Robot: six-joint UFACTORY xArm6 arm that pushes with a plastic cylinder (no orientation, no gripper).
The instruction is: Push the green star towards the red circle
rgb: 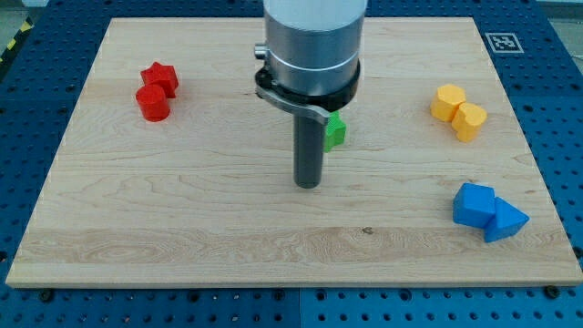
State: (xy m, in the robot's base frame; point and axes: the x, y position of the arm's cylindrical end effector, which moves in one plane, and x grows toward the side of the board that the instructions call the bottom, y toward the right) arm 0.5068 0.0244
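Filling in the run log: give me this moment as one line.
tip: my tip just below-left of green star block | contact: cannot tell | target: red circle block far left, beside red star block

Wooden board [182, 210]: red star [162, 77] top left; two yellow blocks [458, 112] touching, right; two blue blocks [487, 212] touching, lower right.
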